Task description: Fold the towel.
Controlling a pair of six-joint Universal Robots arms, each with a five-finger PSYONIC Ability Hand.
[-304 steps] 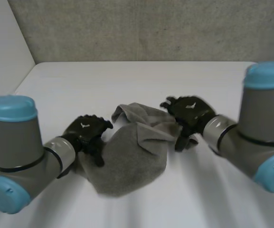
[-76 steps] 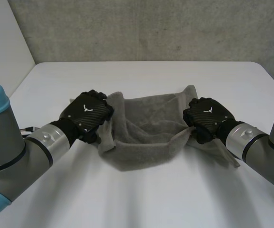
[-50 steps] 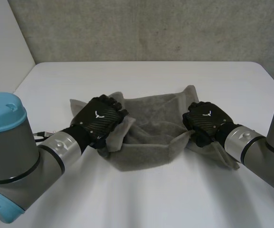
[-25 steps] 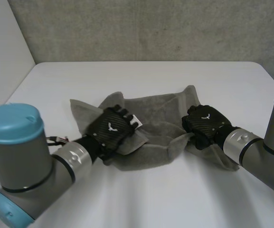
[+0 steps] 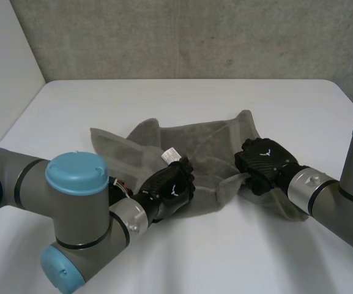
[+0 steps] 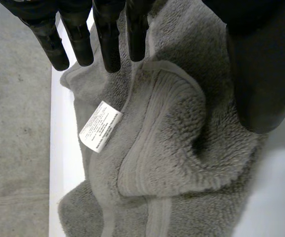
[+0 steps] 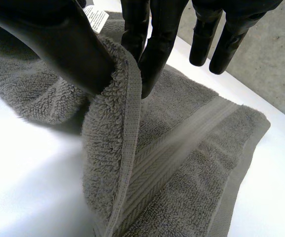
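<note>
The left hand (image 5: pixel 171 187) has moved inward over the grey terry towel (image 5: pixel 207 138) on the white table (image 5: pixel 164 98). Its straight fingers (image 6: pixel 107 39) stand apart and hold nothing, with a fold under them beside the white label (image 5: pixel 170 154). The right hand (image 5: pixel 263 158), far from the label, pinches the towel's edge.

White care label (image 6: pixel 100 126) sewn on towel (image 6: pixel 172 148): printed lines too small to read; nothing else legible
</note>
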